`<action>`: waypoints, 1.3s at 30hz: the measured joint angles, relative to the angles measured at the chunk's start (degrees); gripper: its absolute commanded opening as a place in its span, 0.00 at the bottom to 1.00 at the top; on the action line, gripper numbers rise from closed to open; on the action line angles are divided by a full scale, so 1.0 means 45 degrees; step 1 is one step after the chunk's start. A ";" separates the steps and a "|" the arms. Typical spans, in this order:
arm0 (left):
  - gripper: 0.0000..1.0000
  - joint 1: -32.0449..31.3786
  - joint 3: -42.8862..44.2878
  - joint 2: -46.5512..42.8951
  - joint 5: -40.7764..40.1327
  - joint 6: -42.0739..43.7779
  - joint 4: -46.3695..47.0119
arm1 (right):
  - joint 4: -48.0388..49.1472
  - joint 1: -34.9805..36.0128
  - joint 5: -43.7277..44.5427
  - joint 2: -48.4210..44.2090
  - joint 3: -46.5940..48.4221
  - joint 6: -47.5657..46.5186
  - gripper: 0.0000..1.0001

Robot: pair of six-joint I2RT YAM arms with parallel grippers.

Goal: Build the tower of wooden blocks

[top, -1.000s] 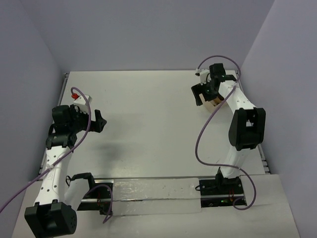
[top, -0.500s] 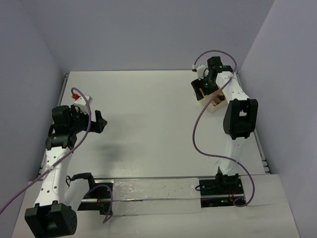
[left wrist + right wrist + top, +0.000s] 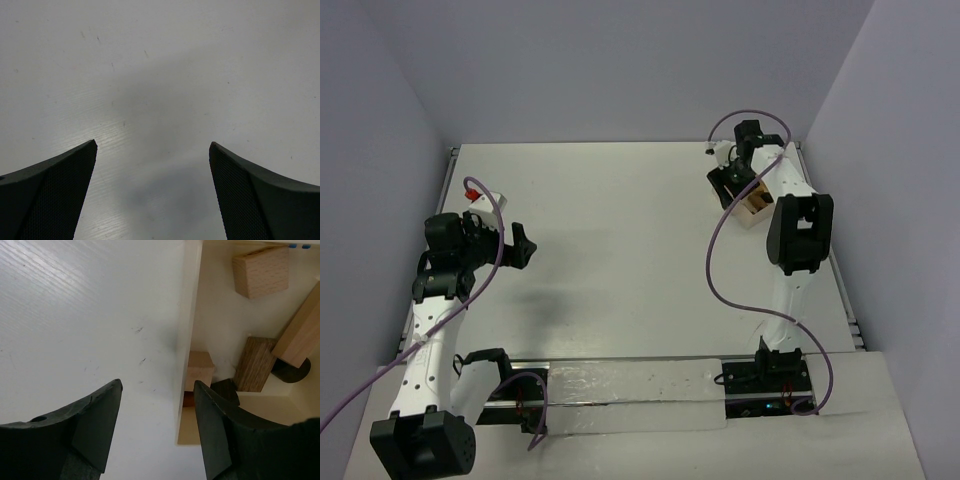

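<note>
Seven loose blocks (image 3: pixel 255 365), three pale tan and four darker, lie unstacked in one box (image 3: pixel 190 300) far right, the right gripper (image 3: pixel 157 385) part-open astride its wall, the left gripper (image 3: pixel 152 144) wide and empty.

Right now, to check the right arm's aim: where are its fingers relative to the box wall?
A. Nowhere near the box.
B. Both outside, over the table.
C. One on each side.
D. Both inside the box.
C: in the right wrist view the box wall runs between the fingers of the right gripper, one over the table, one inside.
</note>
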 measured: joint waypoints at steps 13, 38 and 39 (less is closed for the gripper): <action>0.99 0.0000 0.0000 -0.0014 0.0016 0.0009 -0.0016 | 0.0193 0.0005 0.0632 0.0178 -0.0287 -0.0372 0.51; 0.99 0.0000 0.0000 -0.0019 0.0036 0.0024 -0.0087 | 0.1155 0.0306 0.1028 0.0460 -0.0843 -0.0044 0.00; 0.99 0.0000 0.0000 -0.0019 0.0029 0.0024 -0.0087 | 0.1268 0.0365 0.1021 0.0346 -0.1021 -0.0002 0.00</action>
